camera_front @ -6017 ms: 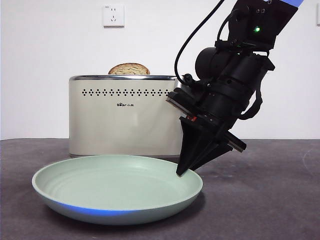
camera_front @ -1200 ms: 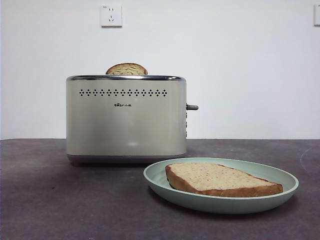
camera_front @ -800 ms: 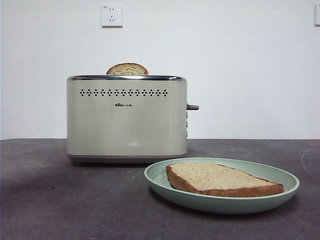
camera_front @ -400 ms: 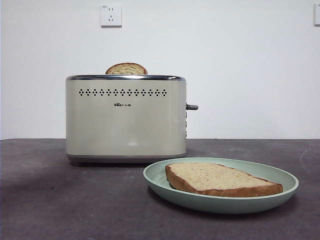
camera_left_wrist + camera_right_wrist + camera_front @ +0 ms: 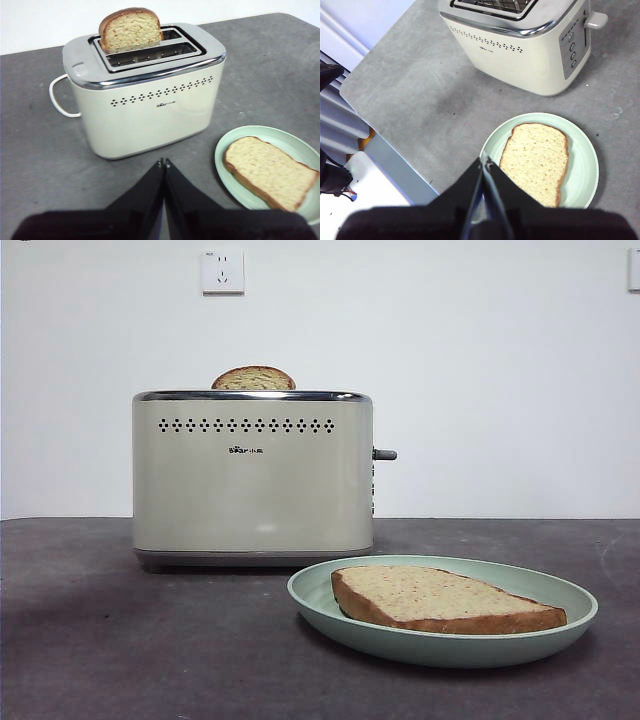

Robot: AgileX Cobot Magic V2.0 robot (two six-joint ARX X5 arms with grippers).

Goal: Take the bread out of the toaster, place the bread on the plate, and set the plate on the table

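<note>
Looking across the table (image 5: 90,650), you see the toaster (image 5: 252,475) standing as the biggest thing on it, boxy and surely heavy enough to stay put, with a second slice (image 5: 254,378) poking out of one slot and the other slot bare in the left wrist view. Just in front of it and to one side sits the plate (image 5: 560,625), resting flat on the tabletop; judge it stiff, smooth and fairly light, so if you must shift it, take it by the raised rim, where a thin jaw can slip under and pinch, and expect the matte glaze to slide a little. The bread (image 5: 440,598) lies flat inside the plate, face up, crust to the near edge; treat it as light, dry and crumbly, best held across its crust edges and not squeezed hard. Neither arm touches anything: the left gripper (image 5: 163,162) hangs above the table before the toaster with its jaws pressed together and nothing between them, and the right gripper (image 5: 484,161) hovers high over the plate's edge, likewise closed and empty. By the look of things, the task seems done.
</note>
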